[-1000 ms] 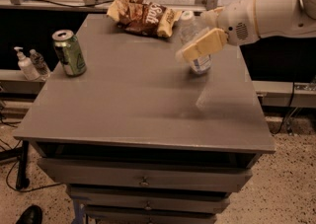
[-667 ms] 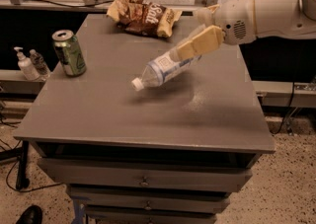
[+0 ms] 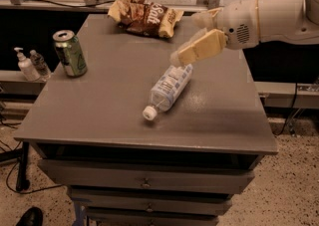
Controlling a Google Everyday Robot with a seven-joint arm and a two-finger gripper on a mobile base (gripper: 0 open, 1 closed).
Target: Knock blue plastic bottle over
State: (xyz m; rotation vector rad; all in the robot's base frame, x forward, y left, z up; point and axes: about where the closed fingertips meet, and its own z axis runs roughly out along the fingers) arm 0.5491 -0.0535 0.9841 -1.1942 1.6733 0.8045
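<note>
The blue plastic bottle lies on its side near the middle of the grey table, its white cap pointing toward the front left. My gripper hangs just above the bottle's base end, up and to the right of it, reaching in from the right on a white arm. It holds nothing.
A green can stands upright at the table's left side. A brown chip bag lies at the back edge. A white pump bottle and a tiny clear bottle stand on a lower shelf left of the table. Drawers sit below the tabletop.
The bottle stood upright by the gripper, then tipped over toward the front left and now lies flat on the table. The gripper has stayed in about the same place.
</note>
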